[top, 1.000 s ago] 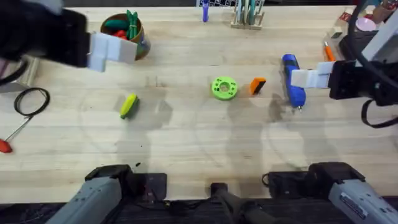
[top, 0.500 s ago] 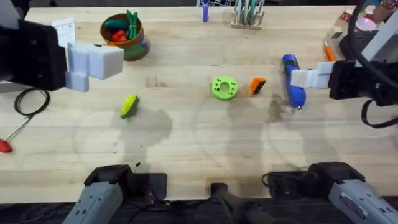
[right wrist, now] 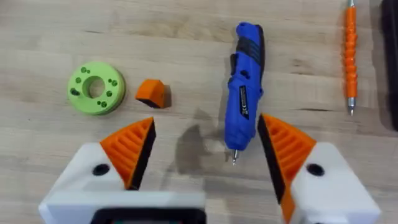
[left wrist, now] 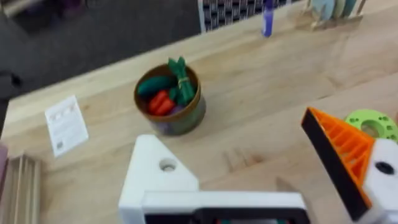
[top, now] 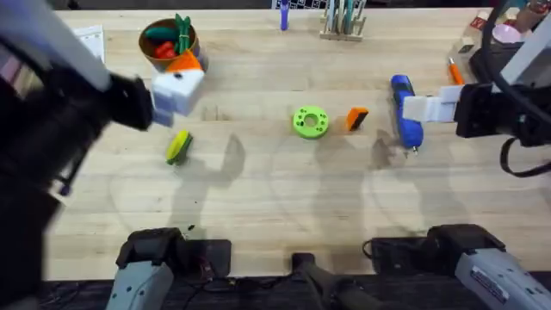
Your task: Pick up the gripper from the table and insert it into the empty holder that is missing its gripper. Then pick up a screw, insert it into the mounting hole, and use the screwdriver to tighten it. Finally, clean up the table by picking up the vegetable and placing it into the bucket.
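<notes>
One screwdriver (top: 405, 112), one bucket (top: 174, 50) (four toy vegetables (top: 170, 39) inside).

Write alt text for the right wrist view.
The right gripper hangs open above a wooden table, its orange-padded fingers straddling the tip of a blue screwdriver. Beside it lie a small orange gripper tip and a green disc.

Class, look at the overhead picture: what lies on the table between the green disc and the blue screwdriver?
The loose orange gripper tip lies between the green disc and the blue screwdriver, in the overhead view.
</notes>
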